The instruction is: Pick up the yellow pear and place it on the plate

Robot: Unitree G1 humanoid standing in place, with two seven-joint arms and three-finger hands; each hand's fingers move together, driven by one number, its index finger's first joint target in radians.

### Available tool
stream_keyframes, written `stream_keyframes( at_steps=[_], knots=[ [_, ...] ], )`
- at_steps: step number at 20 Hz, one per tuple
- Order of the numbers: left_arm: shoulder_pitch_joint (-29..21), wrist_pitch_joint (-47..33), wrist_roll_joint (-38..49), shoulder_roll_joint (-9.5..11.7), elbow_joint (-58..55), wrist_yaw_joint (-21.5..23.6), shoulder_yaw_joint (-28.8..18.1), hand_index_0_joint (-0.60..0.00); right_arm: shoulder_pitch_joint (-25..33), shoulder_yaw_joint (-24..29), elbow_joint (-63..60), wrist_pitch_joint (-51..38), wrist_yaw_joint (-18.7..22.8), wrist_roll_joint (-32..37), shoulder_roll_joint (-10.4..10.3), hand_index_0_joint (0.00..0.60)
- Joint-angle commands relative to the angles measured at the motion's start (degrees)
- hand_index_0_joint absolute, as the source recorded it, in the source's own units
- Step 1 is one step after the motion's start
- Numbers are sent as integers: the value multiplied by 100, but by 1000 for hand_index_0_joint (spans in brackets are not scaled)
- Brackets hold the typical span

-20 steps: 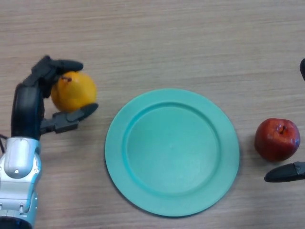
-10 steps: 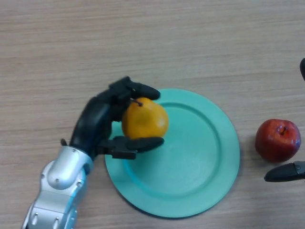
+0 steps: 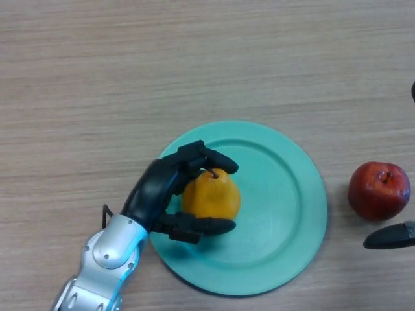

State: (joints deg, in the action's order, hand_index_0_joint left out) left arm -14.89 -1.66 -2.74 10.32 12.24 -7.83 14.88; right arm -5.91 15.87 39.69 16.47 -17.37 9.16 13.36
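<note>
no readable text, label, brand, number or sign anywhere

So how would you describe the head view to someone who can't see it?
The robot's left hand grips a yellow pear over the left part of a green plate on a wooden table. A red apple sits right of the plate, beside the right hand at the edge.

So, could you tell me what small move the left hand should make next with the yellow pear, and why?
Probably open the fingers and let go. The left hand is curled round the yellow pear, which is already over the left part of the round green plate. Whether the pear touches the plate cannot be told, so lowering slightly first may be wise.
</note>
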Motion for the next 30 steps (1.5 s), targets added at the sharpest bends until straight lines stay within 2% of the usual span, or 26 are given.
stream_keyframes(
  at_steps=[1,2,3,4,6,7,9,11,13,16,18,19,20,22,24,27,30],
  knots=[
    [-267,-592,-255,57,-164,306,-141,-600,59,429,345,-560,3,167,117,0],
    [-258,-443,-191,57,-197,296,-116,-549,44,425,351,-594,-4,119,108,0],
    [-257,-449,-196,57,-196,295,-115,-451,43,426,364,-567,-5,131,108,0],
    [-259,-485,-213,57,-187,297,-114,-350,36,431,391,-519,-10,146,106,0],
    [-232,-698,-437,57,-217,255,-189,-56,33,434,513,-380,-25,120,95,0],
    [-214,-725,-536,57,-285,203,-246,0,26,432,553,-354,-32,114,86,0],
    [-120,-587,-558,57,-684,31,-403,0,89,419,600,-281,-8,116,109,0],
    [66,106,-138,57,-1446,-374,-593,0,130,379,557,-252,-29,26,151,0],
    [177,601,76,57,-2103,-579,-756,0,204,430,578,-224,-35,50,191,0],
    [261,1890,1332,57,-3300,-750,-1368,0,245,294,388,-430,43,-33,171,0],
    [199,2579,2150,291,-3759,-546,-1818,0,240,248,274,-582,98,-29,170,0],
    [274,2326,2148,397,-3826,-490,-1899,0,226,253,245,-624,105,-11,170,0],
    [385,2315,2358,549,-4043,-426,-2220,0,231,245,169,-640,126,-23,179,0],
    [481,2118,2431,739,-4095,-326,-2565,0,303,240,48,-660,101,43,223,0],
    [526,1687,2557,829,-3838,-198,-2847,0,362,293,-68,-721,34,94,288,0],
    [555,1350,2619,935,-3610,85,-2990,0,488,337,-253,-793,17,202,374,0],
    [591,759,1936,954,-3431,308,-2948,0,560,224,-479,-1013,22,104,410,0]
  ],
)
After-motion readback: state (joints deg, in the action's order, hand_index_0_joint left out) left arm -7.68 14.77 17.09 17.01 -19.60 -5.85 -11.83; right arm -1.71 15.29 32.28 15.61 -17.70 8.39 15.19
